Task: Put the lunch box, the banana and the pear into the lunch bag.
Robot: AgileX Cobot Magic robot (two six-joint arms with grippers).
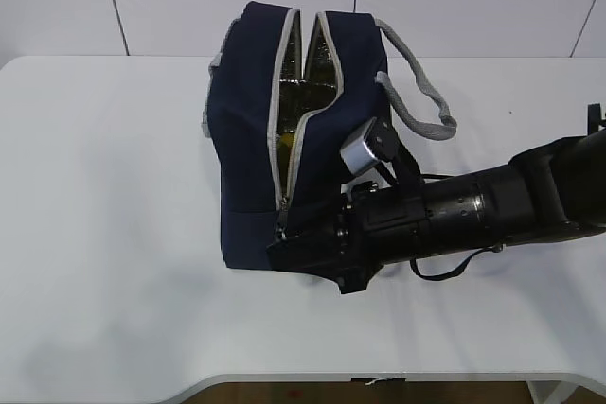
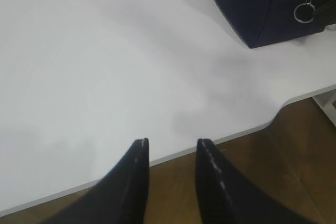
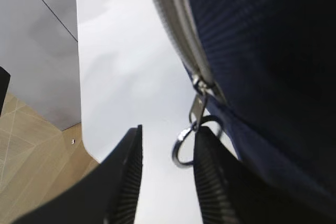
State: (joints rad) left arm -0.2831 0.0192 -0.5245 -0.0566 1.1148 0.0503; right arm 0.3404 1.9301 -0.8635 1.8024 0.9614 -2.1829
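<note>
Closing on the zipper's ring pull point(image 3: 185, 148): the right gripper point(image 3: 167, 174) sits at the near lower end of the lunch bag point(image 1: 248, 130), jaws part-open w/ the ring hanging between the fingers point(image 3: 128, 177), apparently against the right-hand one; nothing clamped yet as far as the wrist view shows. Bag lies on the white table point(image 1: 104, 234), zip parted along most of its length, silvery lining visible, a yellow glimpse inside (which fruit, can't tell). Lunch box, banana, pear not otherwise in view, so prob. already in the bag. Left gripper point(image 2: 170, 153) hovers over the table's near edge, well apart from the bag, jaws part-open, empty. To do this step well, by my reading: centre the ring btwn the pads before squeezing, grip the ring itself not the fabric, then pull along the zip line, not across it, or the slider may jam and the bag may drag.
</note>
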